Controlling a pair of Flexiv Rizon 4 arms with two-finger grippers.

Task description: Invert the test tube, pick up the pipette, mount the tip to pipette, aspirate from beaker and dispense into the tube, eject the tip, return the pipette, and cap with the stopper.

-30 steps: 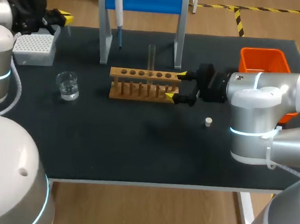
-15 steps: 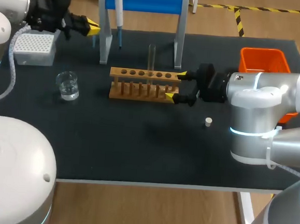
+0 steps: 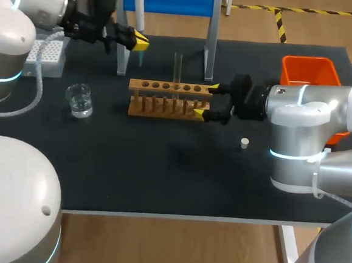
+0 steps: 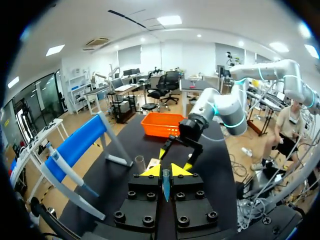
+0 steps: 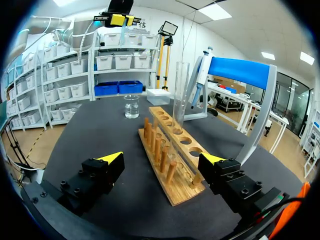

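In the head view my left gripper (image 3: 137, 42) hovers by the blue stand's left leg, in front of the hanging pipette (image 3: 138, 3). The left wrist view shows my left gripper (image 4: 162, 171) shut on a teal pipette tip (image 4: 165, 184). The clear test tube (image 3: 177, 67) stands upright in the wooden rack (image 3: 166, 99). My right gripper (image 3: 210, 101) is open, its fingers either side of the rack's right end. The right wrist view shows the rack (image 5: 170, 150) between my right gripper's (image 5: 162, 172) fingers and the tube (image 5: 180, 95) ahead. A beaker (image 3: 80, 99) with water stands left; the stopper (image 3: 244, 143) lies right.
A white tip box (image 3: 42, 54) sits at the back left, partly behind my left arm. An orange bin (image 3: 309, 72) stands at the back right. The blue pipette stand (image 3: 174, 0) straddles the back middle, behind the rack. The front half of the black table (image 3: 178, 180) is bare.
My left arm has swung right from the tip box to the pipette stand, gripper still shut. The right arm, rack and tube have not moved.
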